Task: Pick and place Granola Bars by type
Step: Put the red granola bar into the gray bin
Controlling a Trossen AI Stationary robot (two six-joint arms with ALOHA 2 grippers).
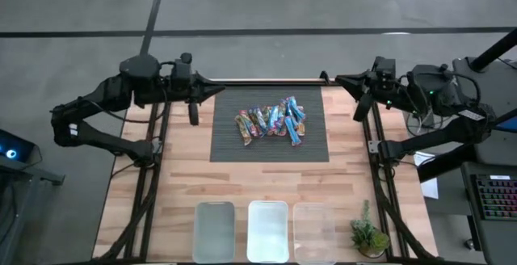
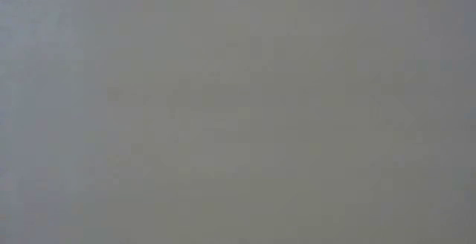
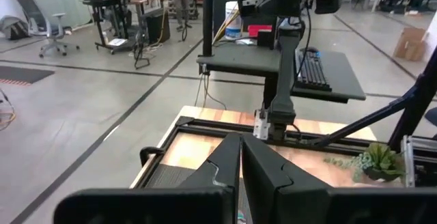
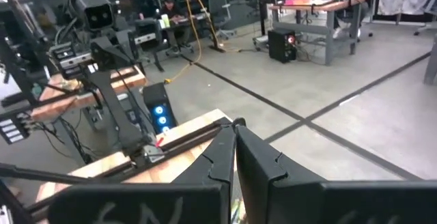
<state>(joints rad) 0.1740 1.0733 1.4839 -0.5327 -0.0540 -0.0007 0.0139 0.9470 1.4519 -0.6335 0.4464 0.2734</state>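
Observation:
Several granola bars (image 1: 271,122) in shiny blue, red and orange wrappers lie in a loose pile on a dark ribbed mat (image 1: 228,145) at the table's far middle. My left gripper (image 1: 220,90) hovers high over the far left corner, shut and empty, pointing roughly level toward the table's right. Its closed fingers (image 3: 240,142) meet at the tips. My right gripper (image 1: 339,78) hovers over the far right corner, also shut and empty (image 4: 235,124), pointing toward the left. Both are well clear of the bars. The low view shows only a blank grey field.
Three rectangular bins (image 1: 214,231) (image 1: 267,231) (image 1: 314,233), one grey, one white and one clear, stand in a row along the near edge. A small potted plant (image 1: 367,234) sits at the near right corner. Bare wood lies between the mat and the bins.

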